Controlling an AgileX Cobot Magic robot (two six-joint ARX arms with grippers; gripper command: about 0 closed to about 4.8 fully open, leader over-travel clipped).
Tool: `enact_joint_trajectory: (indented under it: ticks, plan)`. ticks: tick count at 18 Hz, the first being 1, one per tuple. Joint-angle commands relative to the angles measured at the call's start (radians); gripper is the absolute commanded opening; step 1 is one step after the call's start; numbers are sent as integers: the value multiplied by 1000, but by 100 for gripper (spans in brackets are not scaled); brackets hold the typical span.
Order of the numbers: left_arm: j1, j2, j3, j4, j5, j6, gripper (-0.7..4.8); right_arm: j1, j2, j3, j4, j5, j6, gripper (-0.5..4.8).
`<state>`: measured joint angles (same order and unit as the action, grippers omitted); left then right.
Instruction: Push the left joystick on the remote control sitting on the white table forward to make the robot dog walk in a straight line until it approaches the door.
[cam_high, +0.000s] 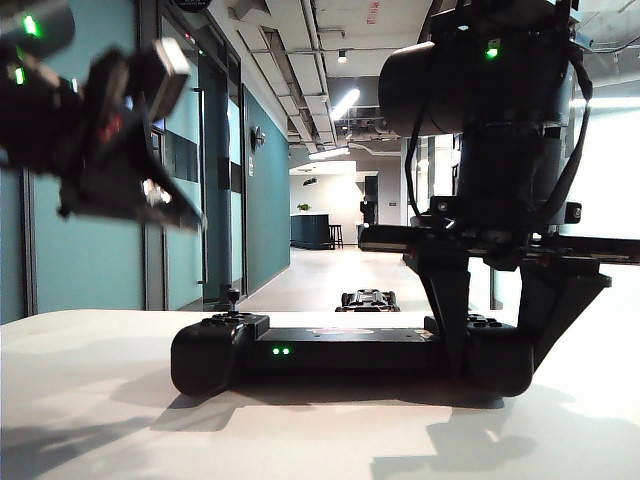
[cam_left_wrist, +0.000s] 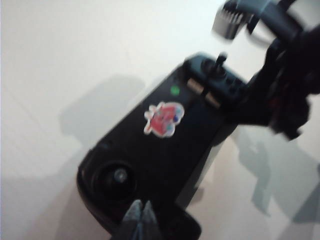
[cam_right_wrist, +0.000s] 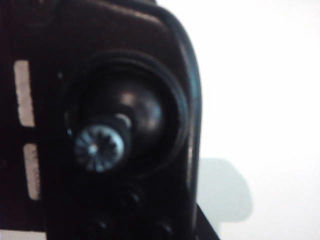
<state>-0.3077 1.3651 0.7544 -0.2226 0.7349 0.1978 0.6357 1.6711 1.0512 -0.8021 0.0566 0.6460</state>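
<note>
Teal walls and a long corridor run behind the white table (cam_high: 90, 400), where the remote control (cam_high: 350, 355) lies across the middle of the exterior view, two green lights lit on its front bar. On its left end the left joystick (cam_high: 232, 297) stands upright with nothing touching it. Above and to the left, well clear of the controller, the left gripper (cam_high: 180, 215) hangs blurred in the air, its tips apparently drawn together. The right gripper (cam_high: 495, 350) straddles the controller's right end, one finger on each side of the body, bracing it against the table. Beyond the table edge the robot dog (cam_high: 368, 299) crouches low on the corridor floor; the door it must reach cannot be picked out with certainty from here.

From the left wrist, the left gripper (cam_left_wrist: 140, 216) shows two pale tips pressed together, poised just beside the near thumbstick well (cam_left_wrist: 116, 176), which looks to be the left joystick, though blur leaves that open. A red sticker (cam_left_wrist: 164, 118) marks the controller's middle.

From the right wrist, the other thumbstick (cam_right_wrist: 100, 146) fills the frame in close-up; the gripper's own fingers are out of shot.

By this evidence the controller is steadied, but the push has not begun and the dog's walk is all still to do.
</note>
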Motion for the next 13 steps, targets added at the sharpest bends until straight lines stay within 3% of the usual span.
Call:
enact_joint_trajectory:
  ticks: [1, 9, 13]
  plan:
    - [-1, 47, -11, 66, 42, 13, -5, 1, -2, 0, -6, -3, 10, 155]
    - [-4, 146, -11, 136, 84, 12, -5, 0, 0, 0, -5, -3, 9, 155]
    - [-74, 173, -11, 173, 87, 12, -5, 0, 0, 0, -5, -3, 9, 155]
